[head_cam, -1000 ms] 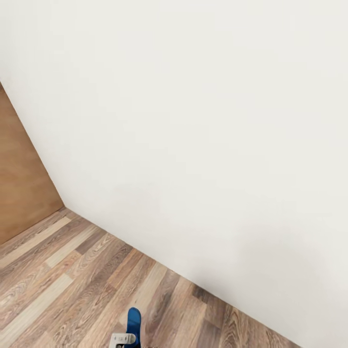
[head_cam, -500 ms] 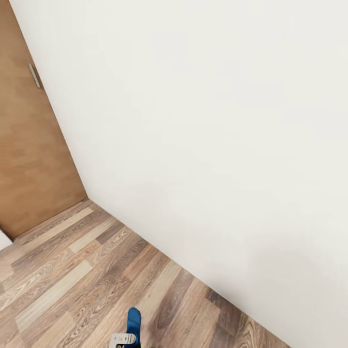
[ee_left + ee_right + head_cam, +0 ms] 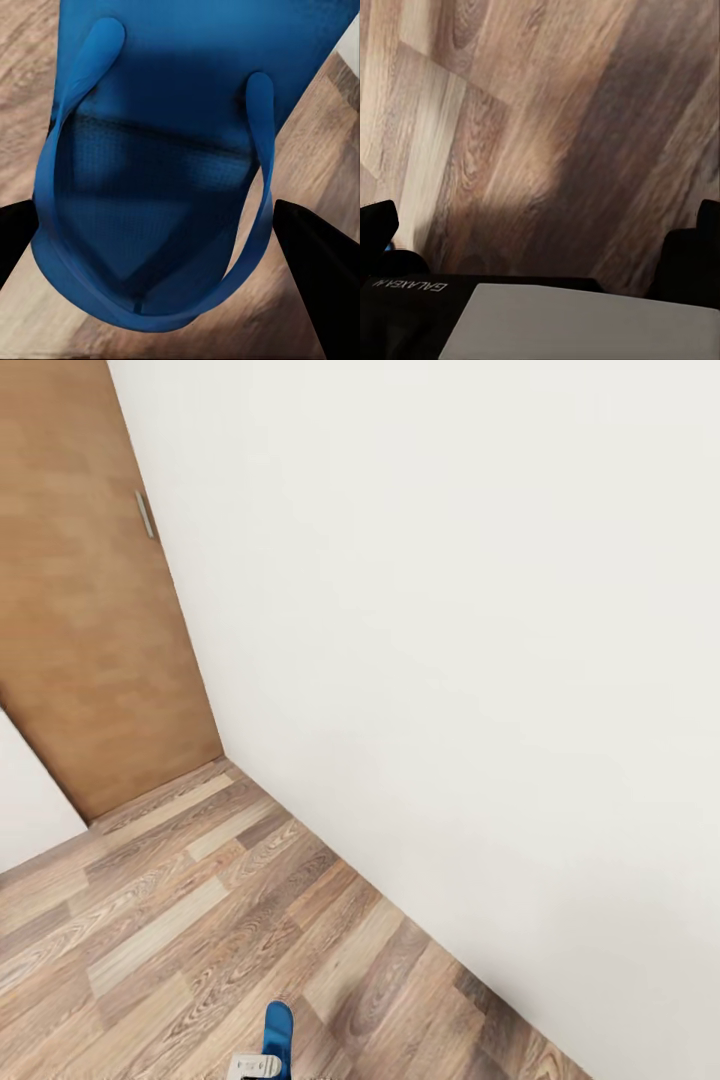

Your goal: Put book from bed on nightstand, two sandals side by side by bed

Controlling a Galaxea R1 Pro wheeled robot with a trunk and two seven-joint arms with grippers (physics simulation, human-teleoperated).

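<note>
Sandal, head view: one blue flip-flop pokes up at the bottom edge, left of centre, its lower end cut off by the frame.
Left gripper, head view: a pale grey piece sits against the sandal's base; likely part of the gripper, too little in frame to be sure.
Surroundings, head view: white wall across most of the frame, light wooden door upper left, wood-plank floor lower left.
Sandal, left wrist view: blue sole and thin straps take up most of the frame, held off the floor.
Left gripper, left wrist view: dark fingers at lower right and lower left flank the sandal's end; judged clamped on it, though the contact itself is hidden behind the sole.
Handling: looks light, soft foam, bendable; straps thin and floppy. Sole edge is the surer hold; a strap would swing.
Right gripper, right wrist view: dark fingers at the left and right edges, nothing between them, plank floor beyond; released and empty.
Robot body, right wrist view: dark and grey panel along the bottom, lettering mirrored.
Hard to make out: sandal's far end cropped at the top of the left wrist view.
</note>
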